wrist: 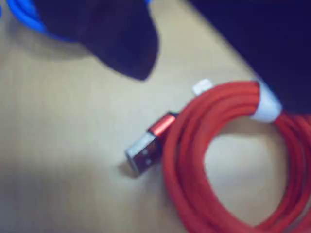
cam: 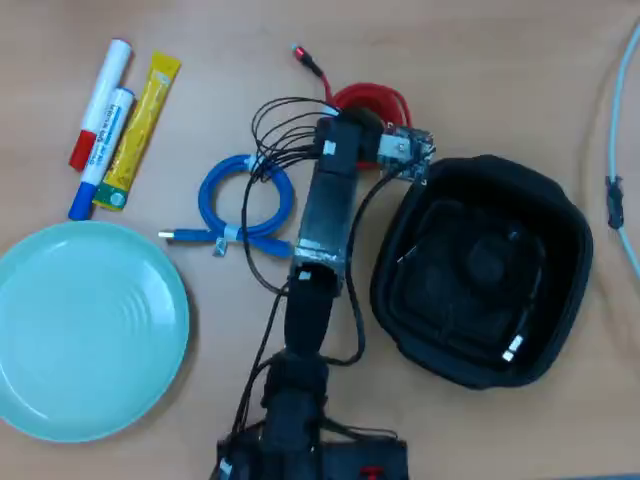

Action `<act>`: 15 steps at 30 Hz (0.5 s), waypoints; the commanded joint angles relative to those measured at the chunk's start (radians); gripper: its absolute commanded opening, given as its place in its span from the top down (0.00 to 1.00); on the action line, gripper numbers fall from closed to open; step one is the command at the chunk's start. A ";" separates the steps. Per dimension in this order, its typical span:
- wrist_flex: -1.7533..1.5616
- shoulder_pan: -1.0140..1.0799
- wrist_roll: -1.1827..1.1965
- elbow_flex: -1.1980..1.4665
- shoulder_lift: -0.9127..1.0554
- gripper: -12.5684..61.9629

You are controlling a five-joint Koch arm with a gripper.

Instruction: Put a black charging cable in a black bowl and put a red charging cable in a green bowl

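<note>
Hovering over the red charging cable [cam: 372,100], the arm [cam: 328,215] reaches from the 6 o'clock edge of the overhead view toward 12 o'clock, its wrist covering most of that coil. In the wrist view the red charging cable [wrist: 228,160] lies flat on the wooden table [wrist: 63,160] at about 4 o'clock, a tight ring bound by a white tie [wrist: 266,104], with a silver USB plug [wrist: 142,154] on a red collar pointing toward 8 o'clock. A dark blurred shape at 11 o'clock in that view may be one jaw of the gripper [wrist: 121,41]; whether the claw is wide or narrow cannot be told.

The black bowl [cam: 482,270] sits at 3 o'clock from the arm, and the black charging cable [cam: 520,320] lies inside it, a pale plug showing near its 5 o'clock corner. The green bowl [cam: 90,330] rests empty at 8 o'clock. A blue coiled cable [cam: 245,200] lies just beside the arm at 9 o'clock. Two markers [cam: 100,110] and a yellow sachet [cam: 140,130] lie at 10 o'clock.
</note>
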 commanded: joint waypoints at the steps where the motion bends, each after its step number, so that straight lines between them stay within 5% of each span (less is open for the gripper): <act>1: -0.035 -0.005 -0.018 -0.066 -0.012 0.31; 15: -0.040 -0.095 0.015 -0.067 -0.149 0.31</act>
